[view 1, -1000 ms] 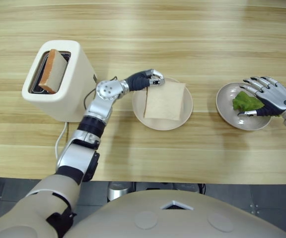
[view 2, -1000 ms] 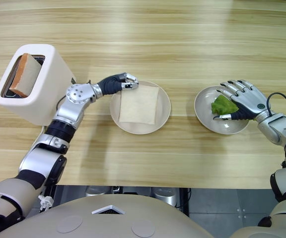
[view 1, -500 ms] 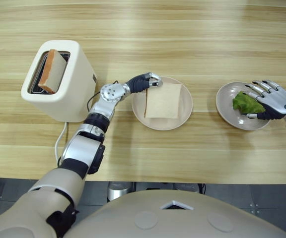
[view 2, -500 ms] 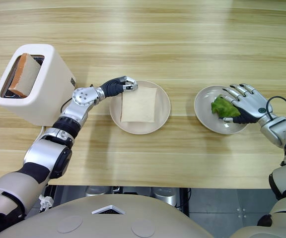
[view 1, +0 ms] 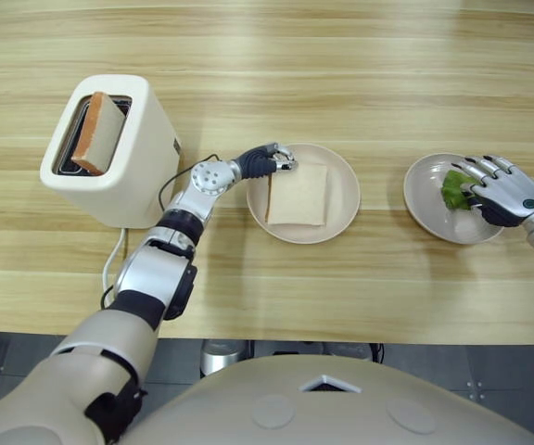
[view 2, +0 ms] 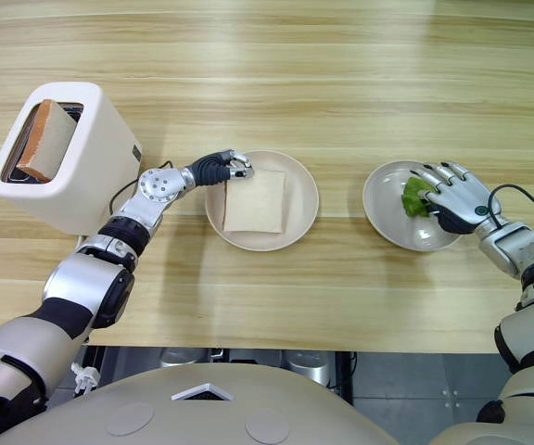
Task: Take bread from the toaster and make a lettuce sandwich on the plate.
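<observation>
Left hand (view 1: pixel 274 159) at corner of bread slice (view 1: pixel 298 195), flat on plate (view 1: pixel 343 199); I cannot tell its grip. Right hand (view 2: pixel 456 198) curled around lettuce leaf (view 2: pixel 414 193) in side dish (view 2: pixel 387 227). Risk, my judgement: shallow grasp drops leaf during transfer. Second slice (view 1: pixel 95 134) upright in toaster (view 1: pixel 146 148).

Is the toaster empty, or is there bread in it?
Not empty: one bread slice stands in the toaster slot, its top sticking out.
</observation>
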Motion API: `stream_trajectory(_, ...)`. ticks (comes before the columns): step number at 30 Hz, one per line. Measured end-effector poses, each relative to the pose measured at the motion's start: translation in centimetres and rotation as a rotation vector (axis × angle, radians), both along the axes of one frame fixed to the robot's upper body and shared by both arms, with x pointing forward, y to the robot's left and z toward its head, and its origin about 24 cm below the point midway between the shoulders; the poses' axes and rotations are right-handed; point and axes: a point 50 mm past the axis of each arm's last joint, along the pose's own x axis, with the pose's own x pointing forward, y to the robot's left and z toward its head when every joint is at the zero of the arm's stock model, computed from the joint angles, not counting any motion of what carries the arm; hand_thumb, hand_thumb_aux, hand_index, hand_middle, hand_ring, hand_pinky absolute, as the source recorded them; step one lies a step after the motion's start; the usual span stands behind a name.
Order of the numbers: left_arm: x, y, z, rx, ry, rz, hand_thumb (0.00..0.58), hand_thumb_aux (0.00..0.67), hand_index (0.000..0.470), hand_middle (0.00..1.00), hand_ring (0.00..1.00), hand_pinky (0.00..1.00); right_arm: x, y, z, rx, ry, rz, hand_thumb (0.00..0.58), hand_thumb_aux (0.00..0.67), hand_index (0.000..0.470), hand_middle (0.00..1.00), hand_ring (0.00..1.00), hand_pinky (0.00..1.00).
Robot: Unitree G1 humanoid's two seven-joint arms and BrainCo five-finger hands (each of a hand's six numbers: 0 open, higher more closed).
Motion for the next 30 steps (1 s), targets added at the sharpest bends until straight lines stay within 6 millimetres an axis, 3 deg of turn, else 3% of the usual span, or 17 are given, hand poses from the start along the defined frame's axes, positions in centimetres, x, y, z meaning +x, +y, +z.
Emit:
stream_trajectory(7, 0.6, 1.0, 0.8, 0.122, -0.108, 0.006, 0.000, 0.000, 0.000, 0.00, 0.00, 0.00, 0.2, 0.5, 0.4, 0.053, -0.028, 0.021, 0.580, 0.670, 0.460, 0.00, 0.00, 0.00)
stream_trajectory(14, 2.5, 3.4, 5.5, 0.240, -0.343, 0.049, 0.000, 0.000, 0.000, 0.00, 0.00, 0.00, 1.5, 0.9, 4.1, 0.145, -0.162, 0.082, 0.580, 0.670, 0.460, 0.00, 0.00, 0.00)
stream_trajectory(19, 2.8, 4.6, 7.5, 0.317, -0.446, 0.061, 0.000, 0.000, 0.000, 0.00, 0.00, 0.00, 3.4, 4.5, 7.3, 0.267, -0.268, 0.245, 0.580, 0.670, 0.460, 0.00, 0.00, 0.00)
stream_trajectory(23, 2.2, 7.2, 7.5, 0.527, -0.474, 0.067, 0.000, 0.000, 0.000, 0.00, 0.00, 0.00, 4.2, 8.0, 9.0, 0.348, -0.300, 0.362, 0.580, 0.670, 0.460, 0.00, 0.00, 0.00)
stream_trajectory(27, -1.3, 10.4, 5.8, 0.691, -0.371, 0.020, 0.000, 0.000, 0.000, 0.00, 0.00, 0.00, 5.0, 12.2, 8.9, 0.447, -0.288, 0.465, 0.580, 0.670, 0.460, 0.00, 0.00, 0.00)
stream_trajectory(30, -4.7, 11.4, 6.4, 0.656, -0.298, -0.005, 0.000, 0.000, 0.000, 0.00, 0.00, 0.00, 5.5, 15.6, 7.4, 0.515, -0.234, 0.534, 0.580, 0.670, 0.460, 0.00, 0.00, 0.00)
